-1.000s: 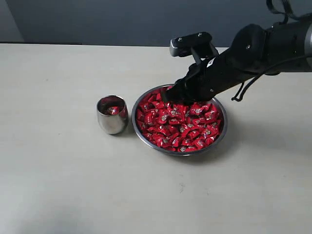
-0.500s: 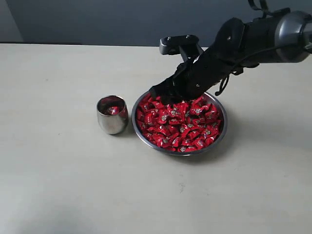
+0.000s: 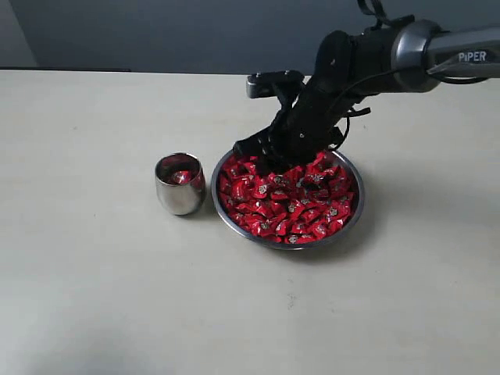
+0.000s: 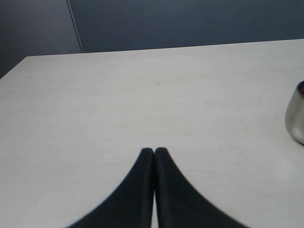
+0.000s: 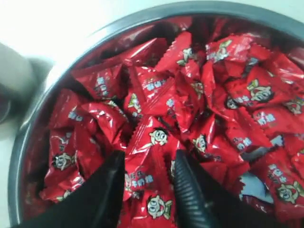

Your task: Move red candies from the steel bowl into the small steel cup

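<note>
Right pincer (image 5: 149, 164) stood parted, tips down in heap of red candies (image 5: 228, 95). One candy lay between fingers; grip not clear. Steel bowl (image 3: 291, 244) sat directly beneath pincer. Small steel cup (image 3: 180, 195) stood left of tips, just beyond bowl rim, untouched. Left pincer (image 4: 154, 153) was closed, over bench (image 4: 142, 95).

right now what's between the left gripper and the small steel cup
Only bare table between left gripper and small steel cup, per the left wrist view.
</note>
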`<state>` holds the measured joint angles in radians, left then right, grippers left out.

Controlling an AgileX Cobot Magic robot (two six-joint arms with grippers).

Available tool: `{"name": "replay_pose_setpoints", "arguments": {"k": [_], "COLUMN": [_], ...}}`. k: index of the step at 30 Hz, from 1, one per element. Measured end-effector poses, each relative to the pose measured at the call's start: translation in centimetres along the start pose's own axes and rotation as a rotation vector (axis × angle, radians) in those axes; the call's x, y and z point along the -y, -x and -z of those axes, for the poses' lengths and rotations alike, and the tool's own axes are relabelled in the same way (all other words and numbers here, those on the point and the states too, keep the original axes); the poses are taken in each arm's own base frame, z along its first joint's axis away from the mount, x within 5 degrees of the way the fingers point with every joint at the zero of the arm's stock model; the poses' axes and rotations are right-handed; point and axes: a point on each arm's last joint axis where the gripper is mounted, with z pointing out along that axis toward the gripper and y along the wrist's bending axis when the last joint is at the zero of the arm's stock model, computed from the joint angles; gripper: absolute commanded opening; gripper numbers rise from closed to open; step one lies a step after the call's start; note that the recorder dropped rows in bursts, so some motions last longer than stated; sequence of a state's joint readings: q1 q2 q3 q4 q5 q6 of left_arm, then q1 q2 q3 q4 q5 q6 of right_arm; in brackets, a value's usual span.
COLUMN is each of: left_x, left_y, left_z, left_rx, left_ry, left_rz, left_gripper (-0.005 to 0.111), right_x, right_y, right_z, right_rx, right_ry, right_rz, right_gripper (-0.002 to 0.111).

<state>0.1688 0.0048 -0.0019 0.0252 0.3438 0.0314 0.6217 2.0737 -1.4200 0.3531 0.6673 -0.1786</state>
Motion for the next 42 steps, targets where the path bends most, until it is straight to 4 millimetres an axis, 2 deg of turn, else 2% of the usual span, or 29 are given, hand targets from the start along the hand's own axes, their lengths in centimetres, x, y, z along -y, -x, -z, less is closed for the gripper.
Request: {"name": "replay_pose_setpoints", "arguments": {"k": [4, 11, 17, 23, 28, 31, 38, 42], "left_x": [0.0, 0.0, 0.0, 0.0, 0.0, 0.0, 0.0, 0.0], "left_y": [0.0, 0.0, 0.0, 0.0, 0.0, 0.0, 0.0, 0.0], "left_z": [0.0, 0.0, 0.0, 0.0, 0.0, 0.0, 0.0, 0.0], "left_rx": [0.0, 0.0, 0.0, 0.0, 0.0, 0.0, 0.0, 0.0], "left_ry": [0.0, 0.0, 0.0, 0.0, 0.0, 0.0, 0.0, 0.0], "left_rz": [0.0, 0.0, 0.0, 0.0, 0.0, 0.0, 0.0, 0.0], "left_gripper": [0.0, 0.0, 0.0, 0.0, 0.0, 0.0, 0.0, 0.0], "right_x": [-0.2, -0.4, -0.7, -1.7, -1.9, -2.3, -4.5, -4.5], "right_y": [0.9, -0.3, -0.3, 0.0, 0.1, 0.5, 2.9, 3.3], "right_z": [0.8, 0.9, 0.9, 1.0, 1.0, 1.2, 2.4, 2.5], "right_rx": [-0.004, -0.146, -0.147, -0.143, -0.135, -0.127, -0.006, 0.026], "right_ry": [-0.006, 0.001, 0.031, 0.133, 0.149, 0.154, 0.156, 0.15], "right_rz": [-0.198, -0.224, -0.265, -0.384, -0.496, -0.543, -0.556, -0.557], "right_gripper": [0.035, 0.035, 0.035, 0.035, 0.035, 0.035, 0.035, 0.035]}}
